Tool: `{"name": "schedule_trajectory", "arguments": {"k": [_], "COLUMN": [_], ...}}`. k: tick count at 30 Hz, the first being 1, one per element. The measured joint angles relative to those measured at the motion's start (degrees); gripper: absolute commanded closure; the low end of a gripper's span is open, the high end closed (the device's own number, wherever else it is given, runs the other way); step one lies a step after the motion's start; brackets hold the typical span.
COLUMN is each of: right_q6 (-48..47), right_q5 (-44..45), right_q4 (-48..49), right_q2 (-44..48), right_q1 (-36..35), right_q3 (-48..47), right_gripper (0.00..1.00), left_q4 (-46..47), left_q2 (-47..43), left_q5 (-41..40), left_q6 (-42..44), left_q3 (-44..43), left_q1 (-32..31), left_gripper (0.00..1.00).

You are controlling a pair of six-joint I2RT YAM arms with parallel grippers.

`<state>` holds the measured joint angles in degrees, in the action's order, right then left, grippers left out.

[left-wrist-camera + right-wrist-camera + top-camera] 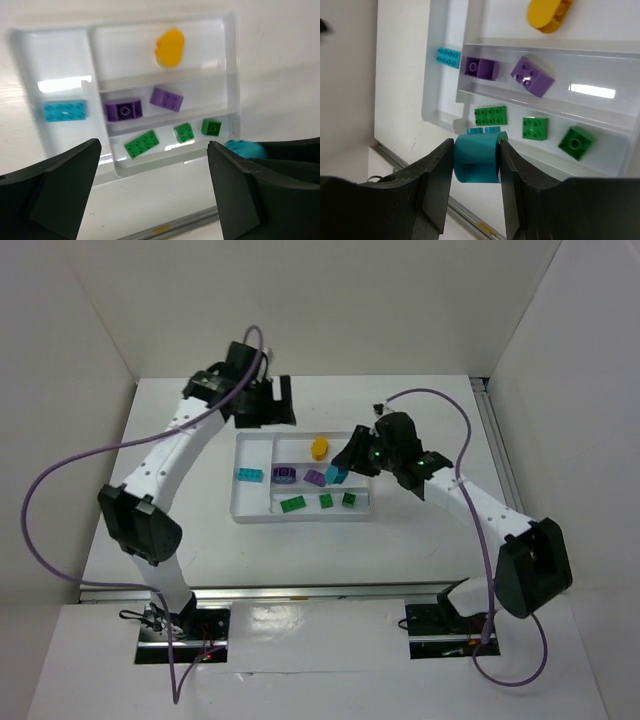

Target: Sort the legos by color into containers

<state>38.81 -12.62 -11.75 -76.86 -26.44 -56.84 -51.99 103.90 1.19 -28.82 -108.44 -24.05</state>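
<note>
No legible text, label, brand mark, number or sign appears on the tray, the legos or the counter in any view.

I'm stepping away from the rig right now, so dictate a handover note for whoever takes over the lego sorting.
Left end effector: open, empty, hovering by the tray.
Right end effector: shut on a teal lego, above the tray.
Done: teal brick in the upright section, yellow oval in the far section, two purple bricks in the middle, three green bricks nearest.
To do: drop the teal lego beside the teal brick.
</note>
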Motion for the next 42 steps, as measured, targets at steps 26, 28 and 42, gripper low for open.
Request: {"name": "schedule_trajectory", "arguments": {"k": [26,28,42], "right_q6": [-3.2,-3.3,-4.3], "right_q5": [-1.4,1.6,34.2], "right_q4": [4.2,3.4,-14.3], "right_q2": [-42.2,-40.8,-5.3], "right_q1": [-19.1,-18.8,-2.7], "right_q3": [-35.1,-34.6,-17.9], "right_gripper": [0.06,0.05,0.0], "left_q4": [-5.9,-5.9,-5.5], "left_q2": [-20.2,-20.4,-21.2], "left_q5": [0.5,0.9,2.2], "left_q6": [-2.9,-2.8,-0.9], "left_q3": [4.5,4.5,7.0], "left_q1": [14.1,14.1,14.5], "left_gripper": [0.0,0.0,0.0]}}
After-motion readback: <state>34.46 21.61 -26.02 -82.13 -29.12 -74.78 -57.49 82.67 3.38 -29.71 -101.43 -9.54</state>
